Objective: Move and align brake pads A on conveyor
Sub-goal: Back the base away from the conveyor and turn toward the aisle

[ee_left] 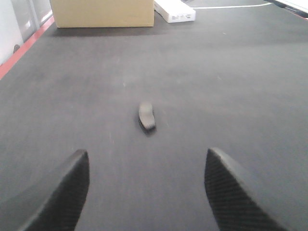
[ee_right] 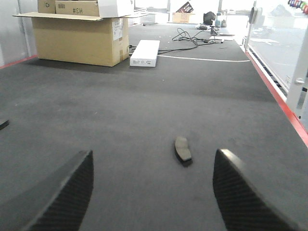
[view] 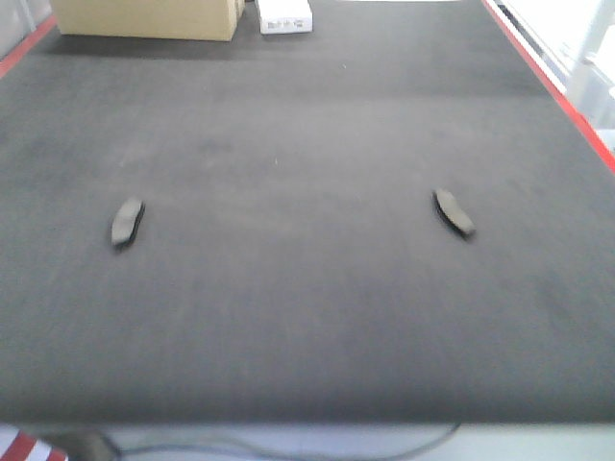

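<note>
Wide open and empty, left pincer (ee_left: 147,159) and right pincer (ee_right: 154,156) each face one of the brake pads A (view: 127,221), well apart on the conveyor (view: 307,327), short of the cardboard box (ee_right: 77,41). I fear a high pinch skidding one askew.

The conveyor (view: 307,317) is matt, felt-like charcoal cloth, slightly fuzzy, with smooth red edge strips (view: 555,88). The brake pads A (view: 126,221) look dull, matt grey. At the upper left, the box (view: 144,17) is plain matt cardboard, and the white case (view: 285,15) looks smooth. The fingers (ee_left: 62,195) of the left gripper (ee_left: 147,154) and right gripper (ee_right: 154,151) show a woven, carbon-fibre-like texture.
</note>
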### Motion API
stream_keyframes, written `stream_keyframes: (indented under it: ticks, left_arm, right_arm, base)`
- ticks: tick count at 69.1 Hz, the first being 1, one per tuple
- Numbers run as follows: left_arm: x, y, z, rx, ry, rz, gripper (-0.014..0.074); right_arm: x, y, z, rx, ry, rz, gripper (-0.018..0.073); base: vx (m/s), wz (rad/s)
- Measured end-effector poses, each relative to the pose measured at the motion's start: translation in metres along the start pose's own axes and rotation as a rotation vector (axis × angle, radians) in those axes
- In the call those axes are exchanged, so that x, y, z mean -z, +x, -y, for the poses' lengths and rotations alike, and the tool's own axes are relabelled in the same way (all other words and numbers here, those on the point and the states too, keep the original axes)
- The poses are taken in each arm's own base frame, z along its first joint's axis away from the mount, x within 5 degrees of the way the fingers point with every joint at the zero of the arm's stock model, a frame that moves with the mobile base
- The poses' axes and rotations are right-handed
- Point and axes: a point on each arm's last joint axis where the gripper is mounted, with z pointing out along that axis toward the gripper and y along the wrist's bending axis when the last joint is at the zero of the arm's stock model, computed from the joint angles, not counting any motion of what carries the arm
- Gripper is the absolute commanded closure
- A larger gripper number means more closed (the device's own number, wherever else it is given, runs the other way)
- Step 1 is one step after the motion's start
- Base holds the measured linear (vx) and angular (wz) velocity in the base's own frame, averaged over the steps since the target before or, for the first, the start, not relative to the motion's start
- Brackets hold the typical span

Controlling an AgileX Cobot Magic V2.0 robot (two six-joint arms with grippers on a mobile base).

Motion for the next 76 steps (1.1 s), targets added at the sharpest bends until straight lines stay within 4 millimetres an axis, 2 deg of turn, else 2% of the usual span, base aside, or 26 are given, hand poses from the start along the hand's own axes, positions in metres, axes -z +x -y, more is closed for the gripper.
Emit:
stream_keyframes:
  ticks: [49,76]
  left_arm:
    - [0.0000,0.0000,0.0000,0.000,0.000,0.000,0.0115]
    - [0.0000,0.0001,0.0000,0.000,0.000,-0.001,0.0115]
  right_arm:
    - [0.0000,0.0000,-0.0001,-0.003,-0.001,0.000,0.0063]
    - [0.0000,0.0000,-0.0001,-0.003,-0.001,0.000,0.0063]
  base:
    - [-0.44,0.01]
    - [-0.27,-0.04]
